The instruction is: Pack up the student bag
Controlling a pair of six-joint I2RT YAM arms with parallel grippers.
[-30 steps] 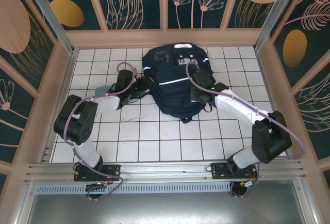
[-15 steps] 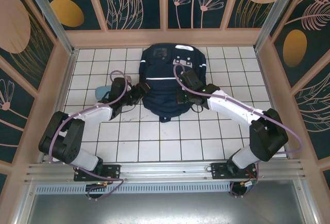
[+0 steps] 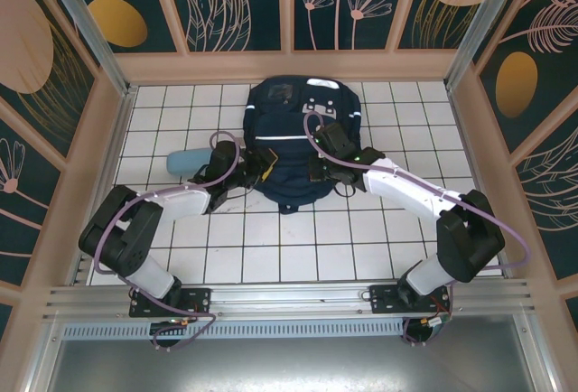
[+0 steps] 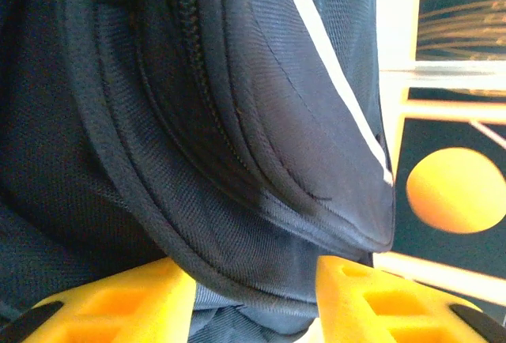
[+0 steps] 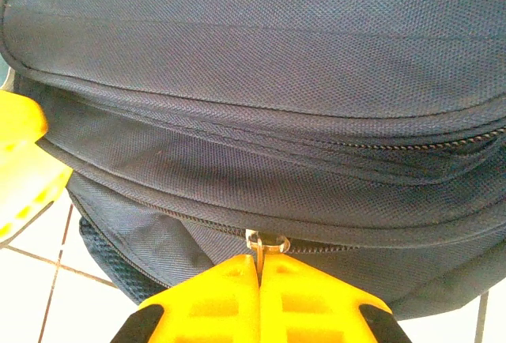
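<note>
Top view: the student bag [image 3: 302, 144] is lying flat on the far middle of the white-tiled table [image 3: 271, 247], its white stripe facing up. My left gripper [image 3: 262, 162] is meeting the bag's left side; my right gripper [image 3: 318, 171] is meeting its near right side.

Left wrist view: my left gripper [image 4: 253, 299] is closing its yellow fingers on a fold of the bag's navy fabric [image 4: 237, 161].

Right wrist view: my right gripper [image 5: 259, 268] is pressing its fingers together on the metal zipper pull [image 5: 265, 242].
</note>
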